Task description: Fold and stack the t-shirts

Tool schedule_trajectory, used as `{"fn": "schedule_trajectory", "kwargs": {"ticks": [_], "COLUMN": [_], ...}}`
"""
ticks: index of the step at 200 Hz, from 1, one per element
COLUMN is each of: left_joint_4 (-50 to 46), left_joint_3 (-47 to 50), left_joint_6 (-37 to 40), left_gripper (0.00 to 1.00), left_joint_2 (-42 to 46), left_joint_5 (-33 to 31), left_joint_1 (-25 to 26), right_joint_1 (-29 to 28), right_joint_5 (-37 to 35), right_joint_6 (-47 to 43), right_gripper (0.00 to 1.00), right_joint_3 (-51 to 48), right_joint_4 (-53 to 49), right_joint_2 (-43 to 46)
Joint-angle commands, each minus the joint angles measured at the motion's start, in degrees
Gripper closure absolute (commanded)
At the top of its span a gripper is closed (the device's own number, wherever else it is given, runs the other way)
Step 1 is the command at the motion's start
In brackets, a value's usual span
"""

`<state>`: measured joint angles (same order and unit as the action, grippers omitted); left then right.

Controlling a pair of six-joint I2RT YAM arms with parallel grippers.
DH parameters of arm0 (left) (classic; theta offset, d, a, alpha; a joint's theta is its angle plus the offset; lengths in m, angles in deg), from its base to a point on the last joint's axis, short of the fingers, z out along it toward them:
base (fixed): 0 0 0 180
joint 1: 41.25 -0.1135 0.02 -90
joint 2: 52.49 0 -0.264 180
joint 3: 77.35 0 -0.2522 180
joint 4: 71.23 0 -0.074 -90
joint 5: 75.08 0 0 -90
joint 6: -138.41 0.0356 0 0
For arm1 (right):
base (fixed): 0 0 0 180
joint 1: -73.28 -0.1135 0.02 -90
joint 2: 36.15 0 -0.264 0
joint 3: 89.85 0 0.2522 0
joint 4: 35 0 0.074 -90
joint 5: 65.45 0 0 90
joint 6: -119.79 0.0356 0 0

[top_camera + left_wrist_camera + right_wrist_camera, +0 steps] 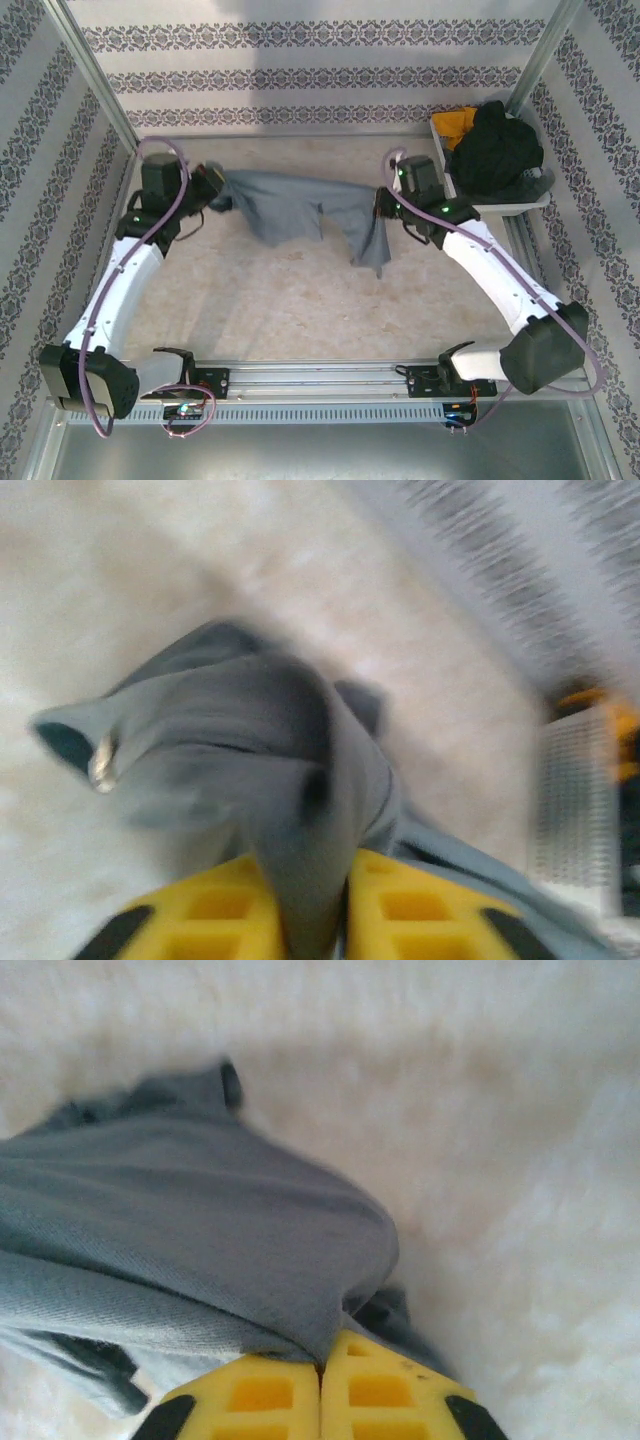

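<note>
grey t-shirt (290, 205) hangs stretched above the tabletop (290, 310), your left hand (215, 195) and right hand (385, 205) each pinching an edge; pull them wider and the thin right pinch may slip.

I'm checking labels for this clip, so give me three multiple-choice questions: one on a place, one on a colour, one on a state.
1. Where is the black garment? A in the white bin at far right; B mid-table; C under the left arm.
2. What colour is the held t-shirt? A red; B grey; C green.
3. How are the right fingers? A wide open; B shut on the t-shirt; C shut on nothing.
Answers: A, the black heap sits in the bin; B, grey cloth in both wrist views; B, cloth is pinched between the yellow fingers.
</note>
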<state>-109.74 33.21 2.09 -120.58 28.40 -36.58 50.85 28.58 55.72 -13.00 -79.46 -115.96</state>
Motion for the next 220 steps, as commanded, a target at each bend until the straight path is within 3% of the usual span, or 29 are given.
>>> {"fn": "schedule_trajectory", "kwargs": {"ticks": [1, 20, 47, 78, 127, 151, 183, 220], "left_joint_4": [-5.0, -8.6, -15.2, -13.9, -6.6, -7.5, -6.5, -7.6], "left_joint_3": [3.1, 3.7, 5.4, 9.7, 9.2, 7.1, 5.9, 4.1], "left_joint_6": [1.1, 1.5, 0.4, -4.3, -6.4, -4.2, -2.3, 1.2], "left_gripper": [0.52, 0.47, 0.43, 0.42, 0.37, 0.36, 0.36, 0.49], "left_joint_2": [0.1, 0.4, 4.1, 5.2, -4.4, -10.7, -14.0, -19.3], "left_joint_5": [-3.9, -4.2, -6.9, -0.1, 2.5, -0.1, -3.5, -6.9], "left_joint_1": [-1.0, -1.0, -0.6, 0.3, 9.3, 14.3, 15.4, 15.4], "right_joint_1": [1.0, 0.4, -0.8, -2.2, -1.5, 0.5, 1.3, 2.3], "right_joint_5": [3.8, 1.4, -1.8, -1.7, 1.6, 3.7, 5.1, 5.5], "right_joint_6": [2.9, 6.2, 11.8, 18.8, 23.1, 25.3, 28.6, 31.0], "right_gripper": [0.64, 0.55, 0.55, 0.57, 0.55, 0.53, 0.53, 0.53], "right_joint_3": [-0.7, -2.6, -7.9, -15.8, -21.4, -23.2, -25.9, -29.5], "right_joint_4": [-3.7, -4.4, -4.7, -3.8, -2.5, -1.8, -2.0, 0.3], "right_joint_2": [-3.5, -1.9, 3.6, 9.6, 9.7, 9.2, 9.4, 7.6]}}
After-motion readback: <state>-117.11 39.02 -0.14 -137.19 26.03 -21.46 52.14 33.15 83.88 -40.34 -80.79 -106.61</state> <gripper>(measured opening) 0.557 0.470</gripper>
